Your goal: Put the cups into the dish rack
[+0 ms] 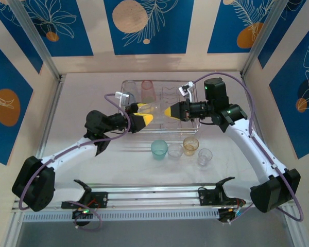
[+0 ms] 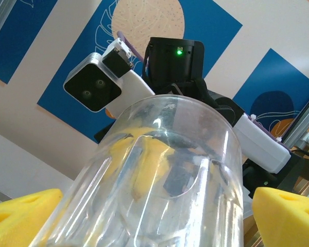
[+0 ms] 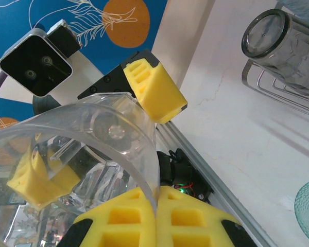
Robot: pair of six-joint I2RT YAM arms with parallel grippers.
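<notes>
My right claw (image 3: 157,205) is pinched shut on the rim wall of a clear cup (image 1: 155,107), lying sideways over the near part of the dish rack (image 1: 167,93). My left claw (image 1: 146,117) faces it, fingers (image 2: 23,213) spread either side of that cup; whether they press it I cannot tell. A teal cup (image 1: 159,149) and an amber cup (image 1: 190,144) stand on the table (image 1: 113,159), nearer than the rack.

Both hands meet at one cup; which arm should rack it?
Right, probably: the right hand pinches the rim of the clear cup above the dish rack; the left hand only straddles it.
</notes>
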